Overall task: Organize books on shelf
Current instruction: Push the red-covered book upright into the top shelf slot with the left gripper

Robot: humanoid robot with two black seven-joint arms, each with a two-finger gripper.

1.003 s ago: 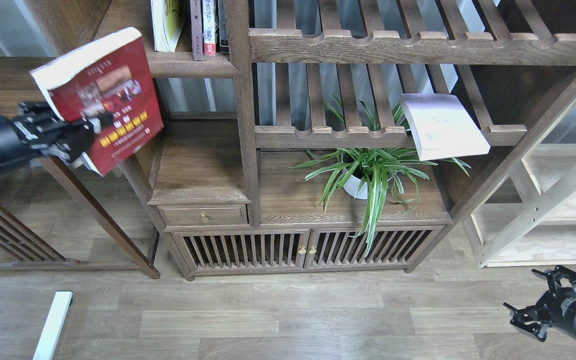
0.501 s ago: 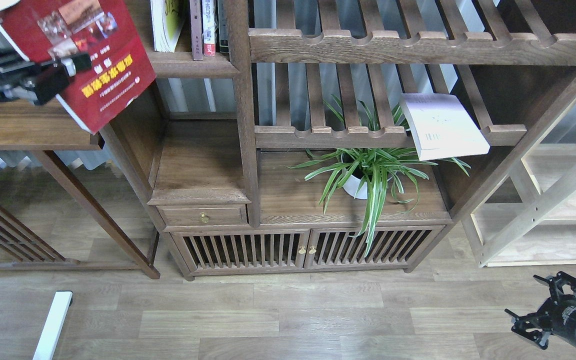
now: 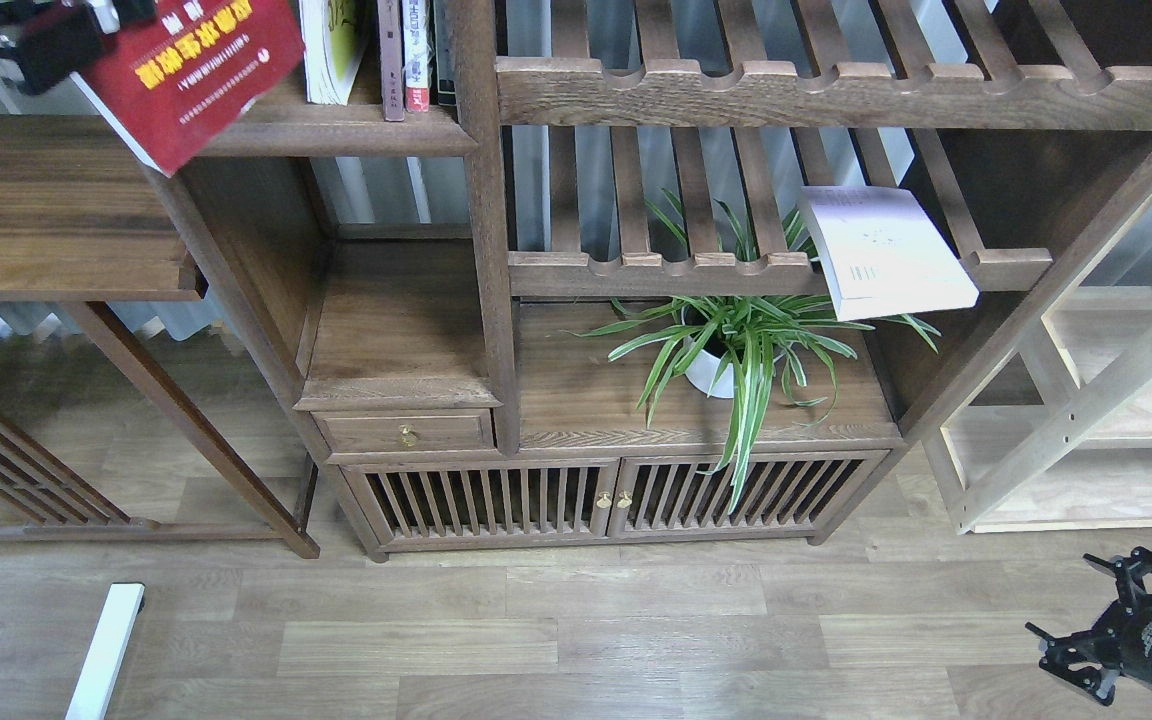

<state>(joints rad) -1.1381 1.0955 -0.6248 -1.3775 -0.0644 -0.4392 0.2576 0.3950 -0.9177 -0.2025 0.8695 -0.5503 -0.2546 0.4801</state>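
Red book (image 3: 198, 72) has gone up and toward 12 o'clock since the earlier frames; it was at mid-left beside the cabinet side, now it sits at the top-left corner, tilted, its lower corner hanging over the front edge of the dark shelf (image 3: 336, 135), top part cut off by the frame edge. Left gripper (image 3: 86, 25) rose with it and is clamped on the book's left side, only partly in view at the top edge. Right gripper (image 3: 1111, 625) at 5 o'clock, low over the floor (image 3: 556, 640), drifted slightly toward the corner; fingers spread wide, holding nothing. On the shelf, just at 3 o'clock from the red book, the yellow-green book (image 3: 334, 50) stands upright with white page edges facing out, and next to it, further toward 3 o'clock, thin upright books (image 3: 416, 55) beside the vertical post (image 3: 481, 220). Pale lavender-white book (image 3: 886, 250) unchanged, lying flat and askew on the lower slatted rack (image 3: 676, 272) at 3 o'clock of centre, its near corner overhanging the rail. Spider plant (image 3: 746, 345) in a white pot sits below that rack, near centre, leaves spilling over the cabinet doors (image 3: 616, 500). Light-wood shelving unit (image 3: 1086, 440) at far 3 o'clock. Side table (image 3: 46, 220) at 9 o'clock, well below the red book.
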